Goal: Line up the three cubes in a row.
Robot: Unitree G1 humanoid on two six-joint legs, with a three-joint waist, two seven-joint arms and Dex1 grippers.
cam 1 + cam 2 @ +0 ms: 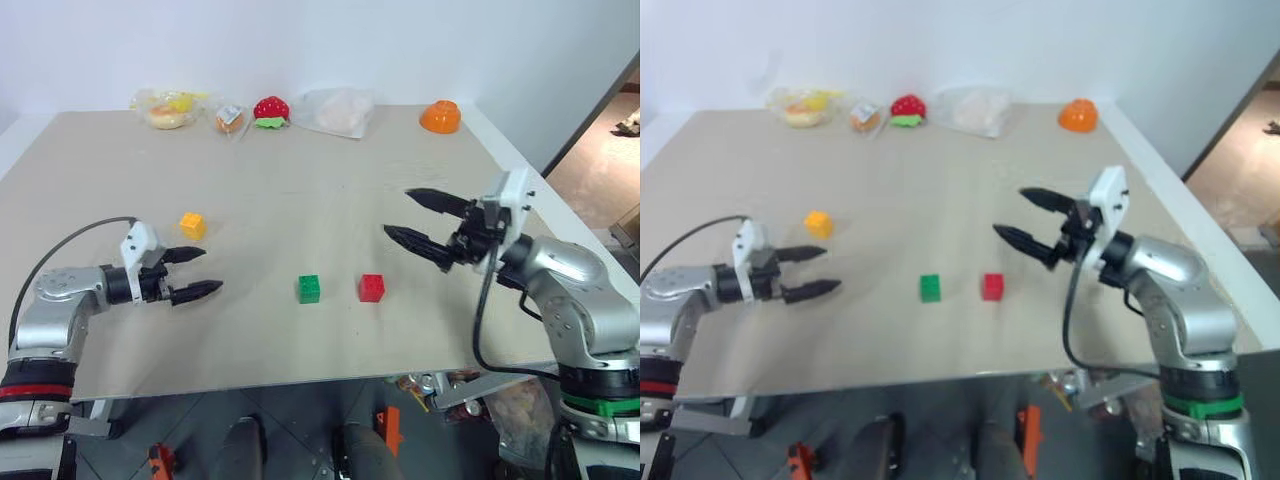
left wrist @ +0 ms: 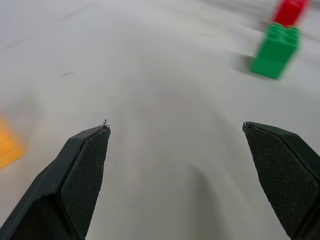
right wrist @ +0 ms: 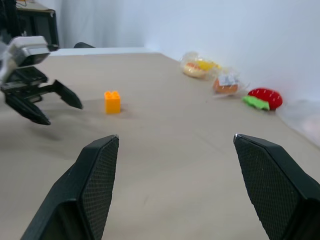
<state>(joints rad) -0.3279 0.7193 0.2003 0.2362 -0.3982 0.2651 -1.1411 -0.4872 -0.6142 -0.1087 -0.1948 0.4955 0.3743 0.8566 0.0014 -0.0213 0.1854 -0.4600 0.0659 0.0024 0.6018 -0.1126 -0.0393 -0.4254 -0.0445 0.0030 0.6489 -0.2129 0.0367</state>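
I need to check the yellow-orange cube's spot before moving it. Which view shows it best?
The left eye view: the yellow-orange cube sits whole and sharp on the table, apart from the left gripper. The right wrist view shows it small; the left wrist view catches only a blurred edge.

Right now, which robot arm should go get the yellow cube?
Probably the left. The left gripper is open and close beside the yellow cube; the right gripper hangs past the green cube and red cube.

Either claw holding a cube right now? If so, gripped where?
Nothing is held. The left claw and right claw are both open and empty; the red, green and yellow-orange cubes sit on the table.
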